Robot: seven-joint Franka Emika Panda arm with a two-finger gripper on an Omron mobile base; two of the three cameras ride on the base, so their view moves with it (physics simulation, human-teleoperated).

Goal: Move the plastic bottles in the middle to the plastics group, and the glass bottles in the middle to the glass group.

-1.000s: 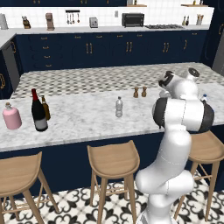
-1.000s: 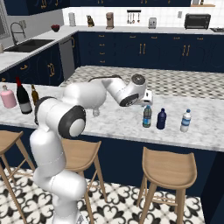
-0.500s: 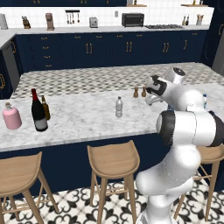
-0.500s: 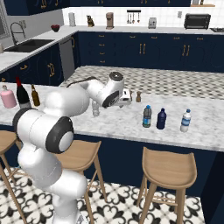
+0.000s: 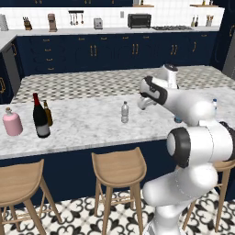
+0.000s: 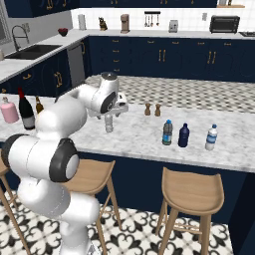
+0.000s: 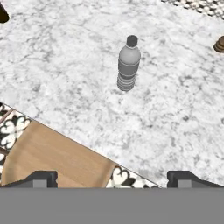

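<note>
A small clear plastic bottle with a dark grey cap stands alone mid-counter. My gripper hangs open above and just beside it, touching nothing. The dark blue-teal bottle stands to the right, next to the navy bottle and the blue-label water bottle. At the left end, the tall wine bottle stands beside the pink bottle and the brown beer bottle.
Two small wooden shakers stand behind the middle of the marble counter. Wooden stools line its near edge; one seat lies below the hand.
The arm has swung left along the counter, from the right-hand bottles to above the clear bottle. The gripper has stayed open and the bottles have not moved.
</note>
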